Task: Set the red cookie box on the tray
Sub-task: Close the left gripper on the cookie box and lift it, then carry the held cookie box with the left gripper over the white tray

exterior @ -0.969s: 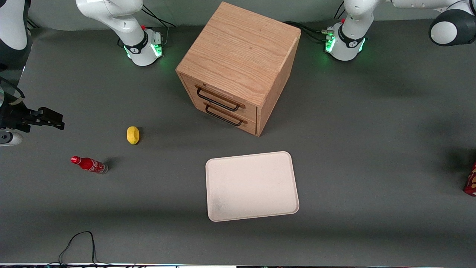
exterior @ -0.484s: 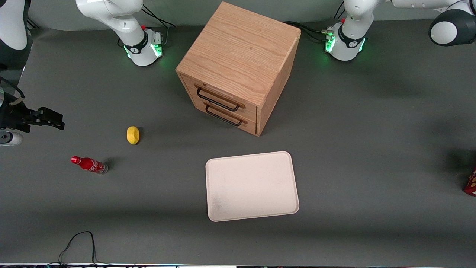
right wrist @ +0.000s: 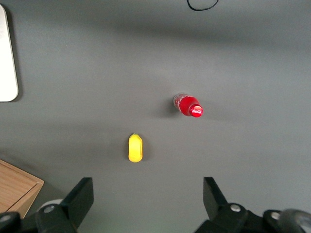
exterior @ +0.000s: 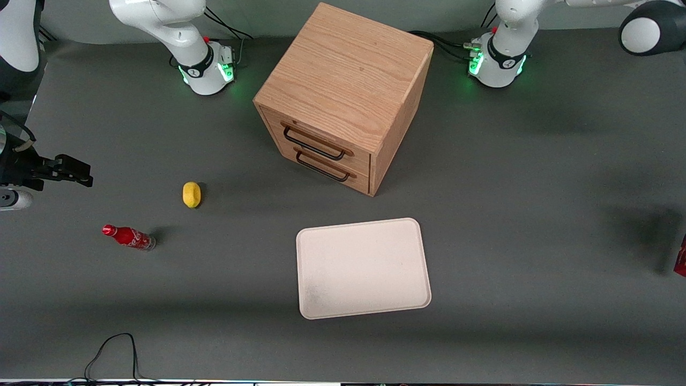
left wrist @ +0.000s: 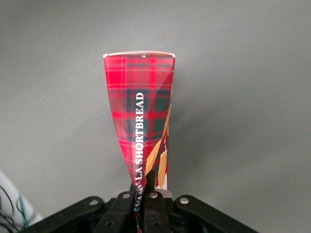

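Your left gripper [left wrist: 144, 194] has its jaws clamped on one end of the red cookie box [left wrist: 141, 116], which hangs above bare grey tabletop [exterior: 536, 177] at the working arm's end, only a red sliver showing in the front view. The carry looks to be the step in hand. Next you must swing well across to the tray [exterior: 363, 267], lower and release.

Long narrow red-tartan cardboard cookie box [left wrist: 141, 116], gripper [left wrist: 144, 194] clamped on one end, above bare table, well apart from flat cream-white rounded-corner tray [exterior: 363, 267].
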Tool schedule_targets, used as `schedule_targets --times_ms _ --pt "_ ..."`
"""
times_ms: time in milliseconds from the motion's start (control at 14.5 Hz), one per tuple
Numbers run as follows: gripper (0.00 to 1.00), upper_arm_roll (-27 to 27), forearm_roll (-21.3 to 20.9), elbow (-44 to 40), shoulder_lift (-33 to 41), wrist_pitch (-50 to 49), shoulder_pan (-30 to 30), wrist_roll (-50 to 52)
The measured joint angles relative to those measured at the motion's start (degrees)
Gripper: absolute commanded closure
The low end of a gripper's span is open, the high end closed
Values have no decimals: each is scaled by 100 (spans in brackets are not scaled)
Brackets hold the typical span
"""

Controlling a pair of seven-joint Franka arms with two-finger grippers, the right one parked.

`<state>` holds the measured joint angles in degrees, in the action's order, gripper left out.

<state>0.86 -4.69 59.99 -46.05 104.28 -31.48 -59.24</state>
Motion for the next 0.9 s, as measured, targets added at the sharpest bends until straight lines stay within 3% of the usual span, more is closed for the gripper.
schedule_targets --times_ms 415,692,899 --pt "100 8 -324 -5 1863 -2739 790 1663" --pt "100 15 -279 594 2565 -2954 916 2125" --pt "100 39 -22 1298 2964 -2908 1269 3048"
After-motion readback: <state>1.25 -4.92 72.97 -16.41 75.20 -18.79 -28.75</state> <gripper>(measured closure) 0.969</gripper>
